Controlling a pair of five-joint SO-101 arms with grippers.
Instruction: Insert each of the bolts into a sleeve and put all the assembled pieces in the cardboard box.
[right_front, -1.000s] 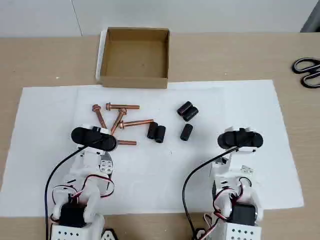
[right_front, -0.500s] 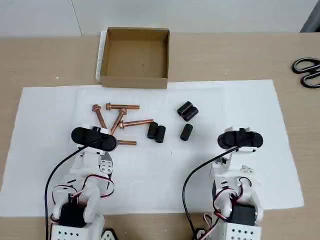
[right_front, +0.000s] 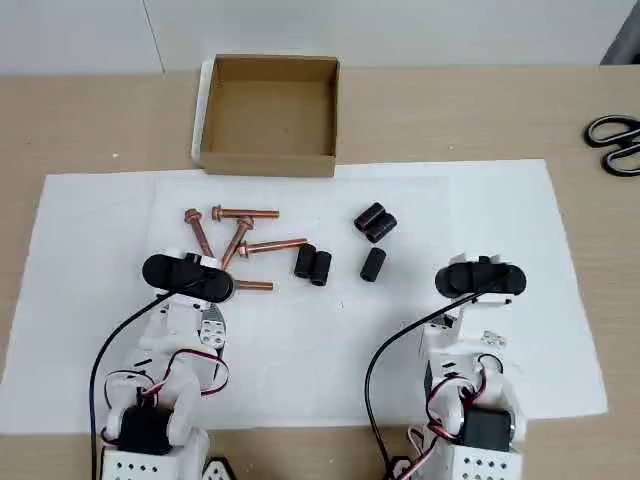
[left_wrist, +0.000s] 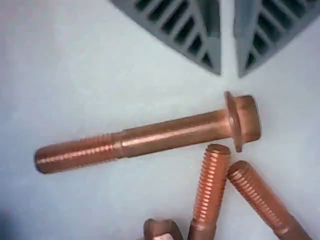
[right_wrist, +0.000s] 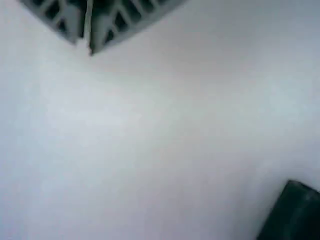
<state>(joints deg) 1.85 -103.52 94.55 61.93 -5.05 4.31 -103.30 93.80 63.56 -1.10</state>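
A pale wooden tabletop (right_front: 450, 120) is stretching across the scene. A large white sheet of paper (right_front: 300, 350) is lying flat on it, covering most of the near part and leaving bare wood showing along the far side and at both ends. A pair of scissors (right_front: 612, 143) with dark handles is lying on the bare wood at the right edge, near the sheet's far right corner but not touching it. A white wall (right_front: 400, 30) is running behind the tabletop, and a dark grey shape (right_front: 626, 38) is poking in at the far right corner, too cut off to identify.
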